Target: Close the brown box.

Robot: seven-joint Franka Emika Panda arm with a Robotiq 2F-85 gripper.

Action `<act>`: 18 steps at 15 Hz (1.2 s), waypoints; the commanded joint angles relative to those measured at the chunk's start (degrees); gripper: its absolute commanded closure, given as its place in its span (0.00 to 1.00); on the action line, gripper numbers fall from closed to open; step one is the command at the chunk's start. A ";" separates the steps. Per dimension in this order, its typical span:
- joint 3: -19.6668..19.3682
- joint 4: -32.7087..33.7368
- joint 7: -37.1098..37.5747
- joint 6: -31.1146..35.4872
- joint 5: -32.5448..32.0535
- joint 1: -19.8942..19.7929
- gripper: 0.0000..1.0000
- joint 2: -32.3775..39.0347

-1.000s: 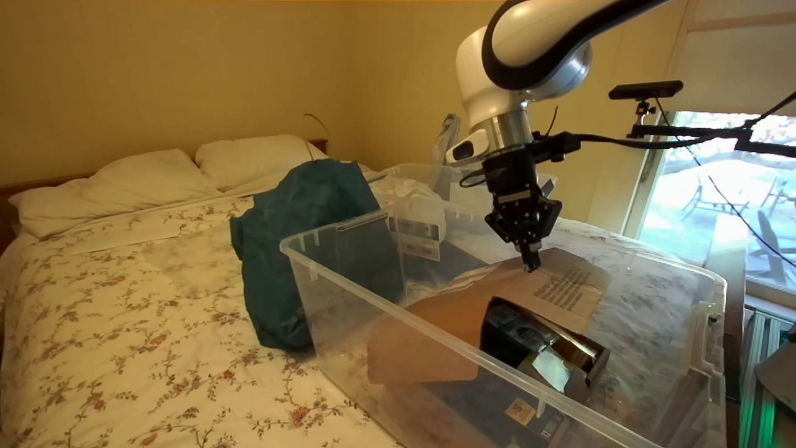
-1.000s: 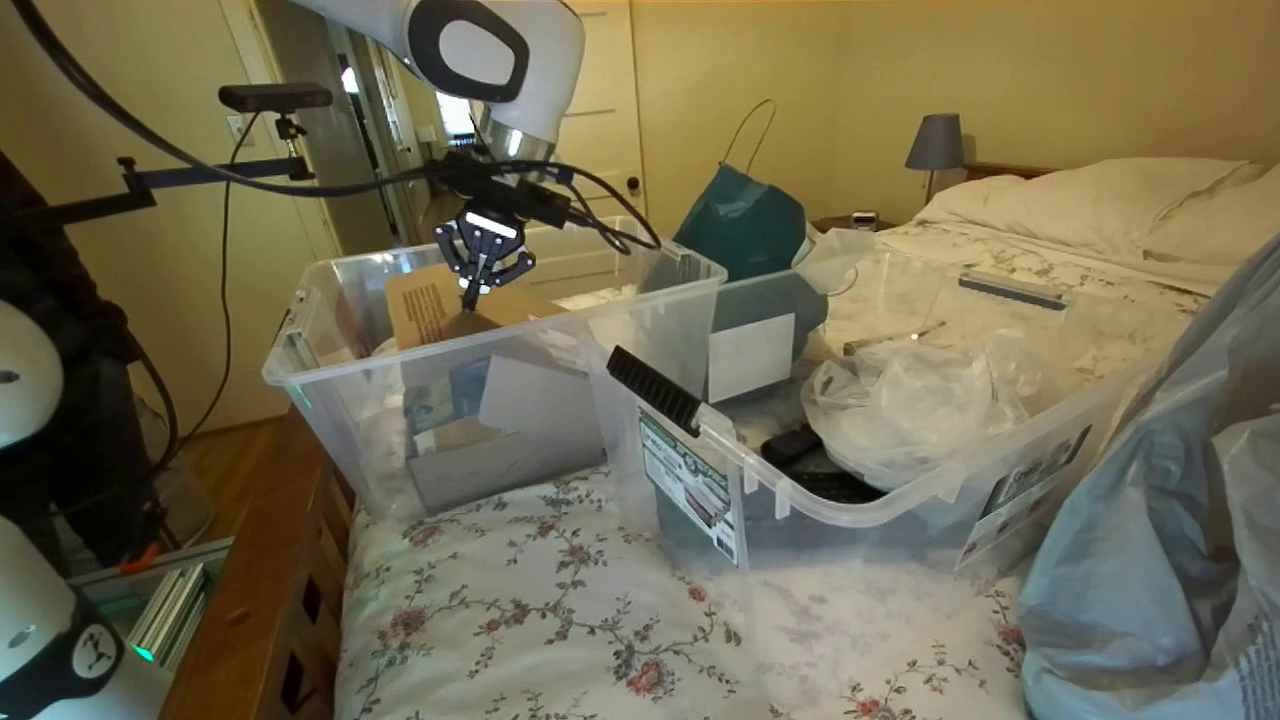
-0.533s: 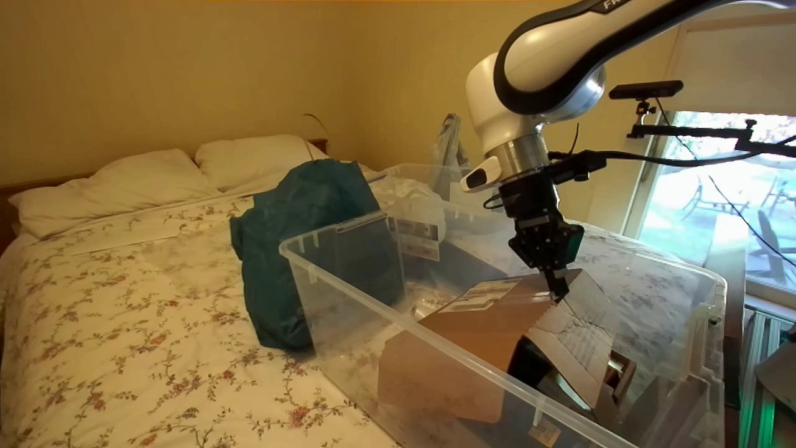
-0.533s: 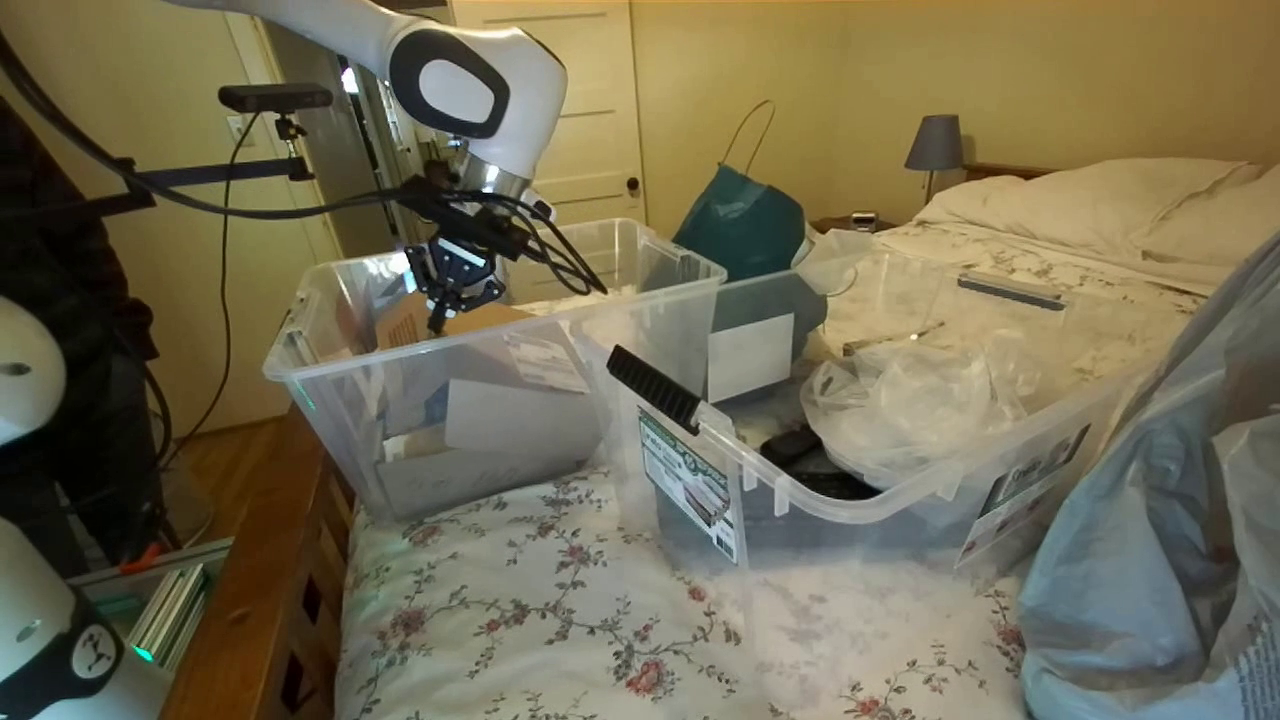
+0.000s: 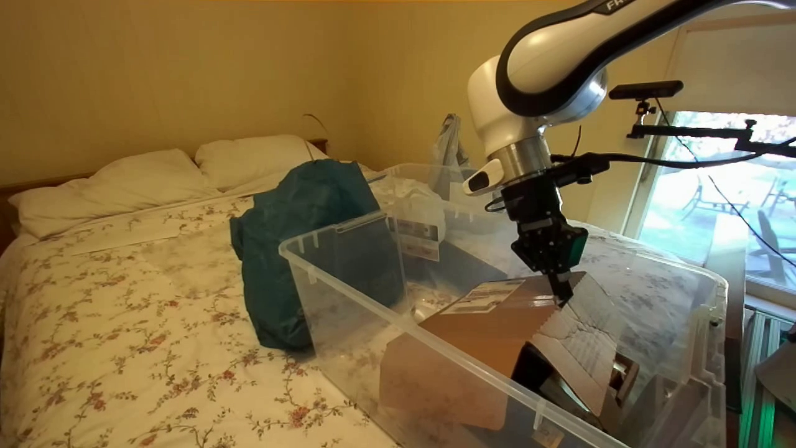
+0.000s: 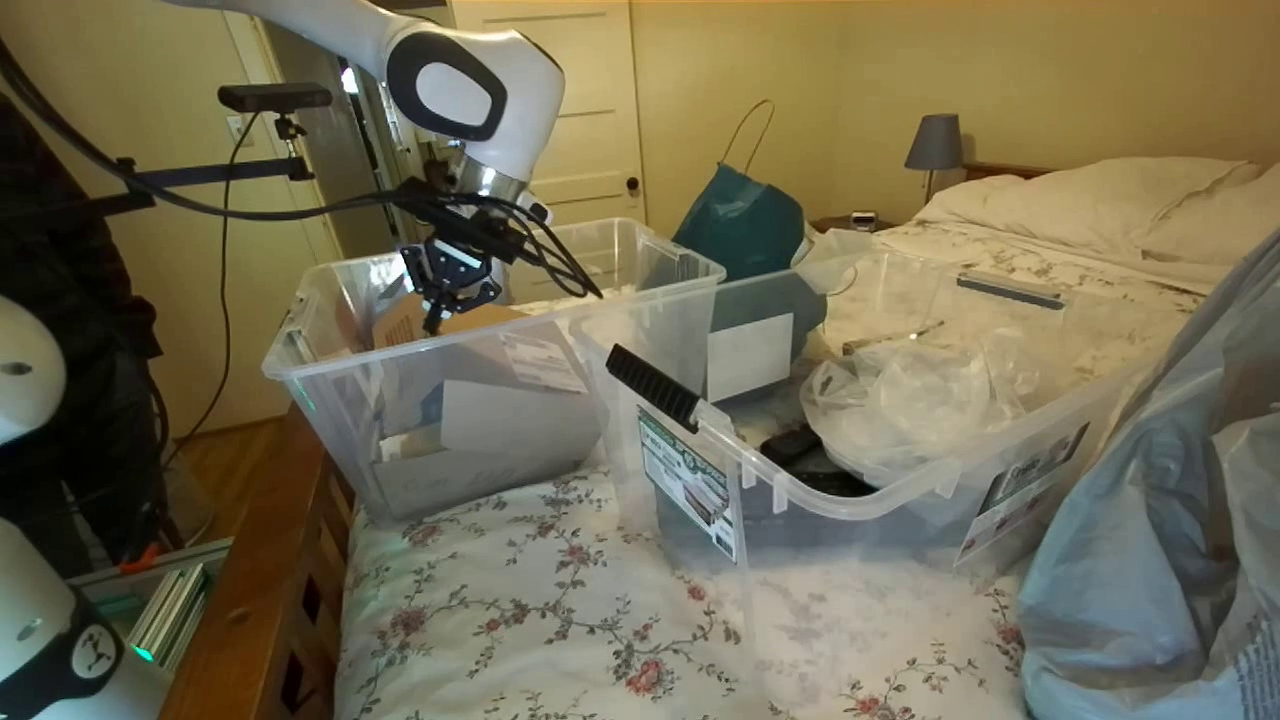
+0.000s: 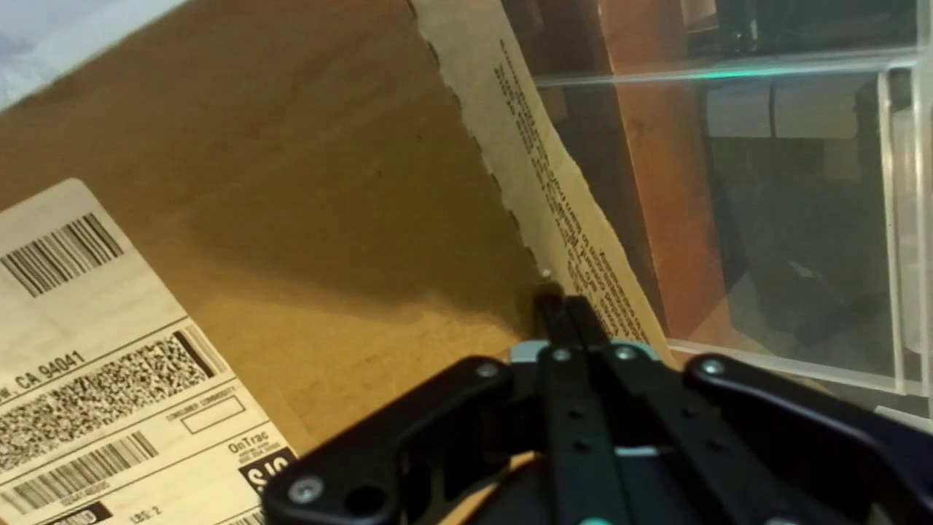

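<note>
The brown box (image 5: pixel 497 317) stands in a clear tub in both exterior views. Its large lid, with a pale shipping label (image 7: pixel 109 379), slopes over the box. A printed edge flap (image 5: pixel 584 336) bends down from the lid's far edge. Dark contents (image 5: pixel 532 367) still show in a gap below this flap. My gripper (image 5: pixel 563 297) is shut, its fingertips down at the crease between lid and flap, seemingly pressing there. In the wrist view the two fingers (image 7: pixel 583 321) lie side by side with nothing seen between them. The box's far interior is hidden.
The clear tub (image 5: pixel 398 317) has raised walls around the box and the gripper. A second clear tub (image 6: pixel 840 515) with plastic bags stands beside it on the bed. A teal bag (image 5: pixel 305 249) leans against the tub. A camera arm (image 5: pixel 690 130) sits behind the robot.
My gripper has moved down and, in an exterior view, rightward, staying shut. The lid has swung over with it and the edge flap now covers more of the contents. Over the last half second motion is slight.
</note>
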 commanded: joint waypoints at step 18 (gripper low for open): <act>-17.00 -14.12 0.91 21.55 7.93 26.80 0.35 11.34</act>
